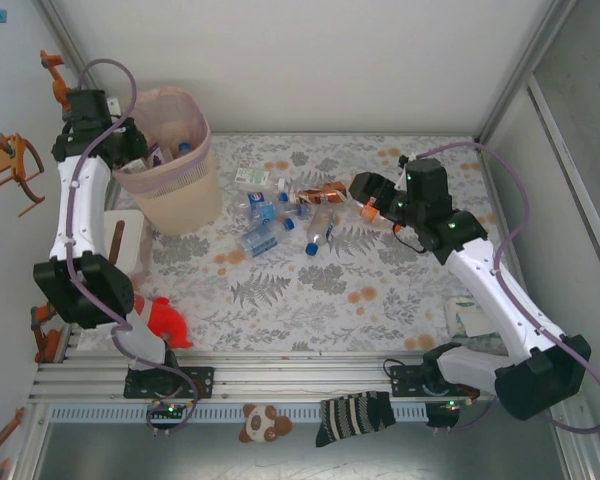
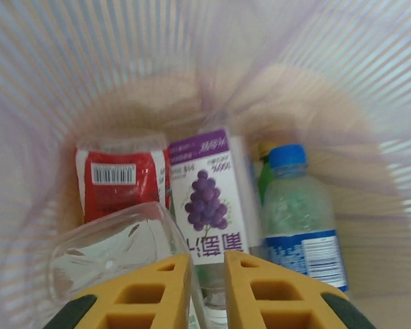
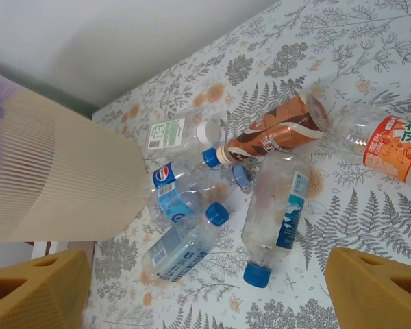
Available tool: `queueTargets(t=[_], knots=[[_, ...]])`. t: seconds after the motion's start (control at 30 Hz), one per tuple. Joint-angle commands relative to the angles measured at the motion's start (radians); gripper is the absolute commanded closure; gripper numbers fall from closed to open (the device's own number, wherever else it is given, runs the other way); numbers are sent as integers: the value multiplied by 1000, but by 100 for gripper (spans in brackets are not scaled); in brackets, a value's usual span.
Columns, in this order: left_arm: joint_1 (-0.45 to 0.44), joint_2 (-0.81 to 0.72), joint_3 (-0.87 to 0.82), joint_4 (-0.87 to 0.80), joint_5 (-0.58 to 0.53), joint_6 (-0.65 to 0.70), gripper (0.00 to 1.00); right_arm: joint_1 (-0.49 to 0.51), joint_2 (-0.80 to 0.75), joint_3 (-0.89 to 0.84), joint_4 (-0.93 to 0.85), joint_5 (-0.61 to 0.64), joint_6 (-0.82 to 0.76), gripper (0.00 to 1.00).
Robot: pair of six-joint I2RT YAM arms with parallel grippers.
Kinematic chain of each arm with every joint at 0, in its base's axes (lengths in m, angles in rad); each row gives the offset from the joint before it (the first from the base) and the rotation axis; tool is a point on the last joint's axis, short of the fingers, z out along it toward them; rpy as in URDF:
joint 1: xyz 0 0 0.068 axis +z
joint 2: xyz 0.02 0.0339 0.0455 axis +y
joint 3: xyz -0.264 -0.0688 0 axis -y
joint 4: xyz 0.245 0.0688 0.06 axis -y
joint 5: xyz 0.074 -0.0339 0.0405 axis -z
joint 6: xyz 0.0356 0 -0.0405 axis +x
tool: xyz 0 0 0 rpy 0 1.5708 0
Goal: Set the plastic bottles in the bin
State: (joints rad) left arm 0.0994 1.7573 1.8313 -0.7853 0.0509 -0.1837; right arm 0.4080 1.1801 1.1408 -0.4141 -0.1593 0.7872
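Note:
My left gripper (image 2: 207,264) hangs inside the mouth of the bin (image 1: 180,195), its yellow fingers nearly together with nothing gripped. Below it in the bin (image 2: 123,68) lie a clear bottle (image 2: 116,247), a blue-capped bottle (image 2: 298,219), a grape juice carton (image 2: 209,192) and a red packet (image 2: 120,181). My right gripper (image 3: 205,264) is wide open above the pile of plastic bottles (image 1: 280,215) on the table. Under it are a Pepsi bottle (image 3: 171,188), a blue-labelled bottle (image 3: 181,250), a teal-labelled bottle (image 3: 277,212), a brown bottle (image 3: 277,133) and an orange-labelled bottle (image 3: 390,147).
The bin (image 3: 55,178) stands just left of the pile. A red toy shark (image 1: 165,320) and a white box (image 1: 125,245) sit near the left arm. A white-capped bottle (image 1: 250,178) lies at the back of the pile. A panda toy (image 1: 260,422) and a striped sock (image 1: 355,415) rest on the front rail.

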Motion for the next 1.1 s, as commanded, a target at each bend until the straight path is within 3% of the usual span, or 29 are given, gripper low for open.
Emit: queueTargets(t=[0.0,0.33,0.6,0.77,1.07], knots=[[0,59,29,-121,-14,15,82,-6,4,31,-5,13,-21,13],[1,180,61,-148,48,12,81,-11,6,30,-21,33,-25,13],[0,106,66,-100,136,-17,78,-51,59,61,-117,66,-108,13],[0,20,59,-56,208,-26,70,-88,121,87,-181,96,-245,13],[0,-103,30,14,356,-73,66,-124,318,183,-289,202,-612,15]])
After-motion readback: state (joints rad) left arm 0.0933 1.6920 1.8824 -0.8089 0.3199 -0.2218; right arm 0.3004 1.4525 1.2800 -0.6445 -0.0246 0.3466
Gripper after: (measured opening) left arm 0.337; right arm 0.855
